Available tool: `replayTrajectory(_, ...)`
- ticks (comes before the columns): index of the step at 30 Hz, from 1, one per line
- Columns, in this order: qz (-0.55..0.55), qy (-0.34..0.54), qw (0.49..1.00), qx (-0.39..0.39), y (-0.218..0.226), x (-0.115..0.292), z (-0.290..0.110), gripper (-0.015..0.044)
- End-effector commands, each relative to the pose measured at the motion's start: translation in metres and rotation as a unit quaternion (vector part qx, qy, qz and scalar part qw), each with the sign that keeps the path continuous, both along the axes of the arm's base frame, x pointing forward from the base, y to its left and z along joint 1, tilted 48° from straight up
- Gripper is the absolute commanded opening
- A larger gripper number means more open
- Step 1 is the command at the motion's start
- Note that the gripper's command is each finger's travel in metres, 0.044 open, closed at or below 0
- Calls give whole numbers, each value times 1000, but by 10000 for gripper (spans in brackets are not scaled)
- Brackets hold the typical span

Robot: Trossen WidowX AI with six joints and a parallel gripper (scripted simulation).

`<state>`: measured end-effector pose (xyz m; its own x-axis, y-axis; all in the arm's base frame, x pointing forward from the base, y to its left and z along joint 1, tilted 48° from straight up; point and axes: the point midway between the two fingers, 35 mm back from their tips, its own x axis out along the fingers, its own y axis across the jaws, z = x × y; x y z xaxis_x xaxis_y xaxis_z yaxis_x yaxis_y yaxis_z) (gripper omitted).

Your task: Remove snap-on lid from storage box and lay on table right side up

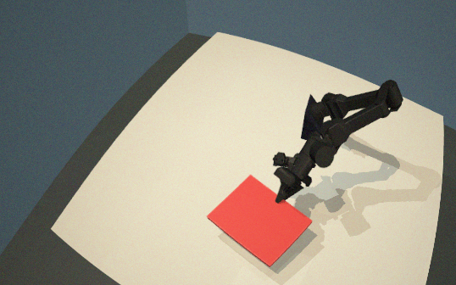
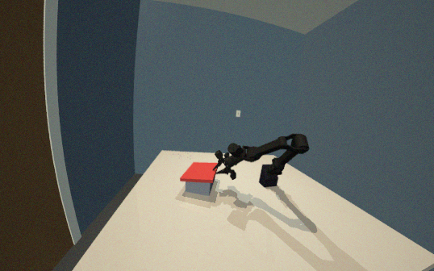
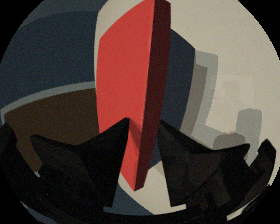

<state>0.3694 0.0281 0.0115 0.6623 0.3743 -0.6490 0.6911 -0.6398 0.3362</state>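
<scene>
A flat red lid (image 1: 257, 220) (image 2: 198, 171) (image 3: 131, 90) covers a grey-blue storage box (image 2: 199, 188) on the cream table. The box is hidden under the lid in the overhead view. My black gripper (image 1: 281, 198) (image 2: 217, 171) (image 3: 143, 156) is shut on the lid's edge nearest the arm, one finger above the rim and one below it. In the side view the lid looks about level on top of the box. In the wrist view the lid runs away from the fingers as a narrow red slab.
The arm's dark base block (image 2: 268, 177) (image 1: 310, 119) stands on the table (image 1: 187, 140) (image 2: 219, 234) behind the box. The table's edges fall off to dark floor at the left and front.
</scene>
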Motion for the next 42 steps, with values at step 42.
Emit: replayTrajectory(42, -1, -3, 1000, -2, -48, 26, 37, 0)
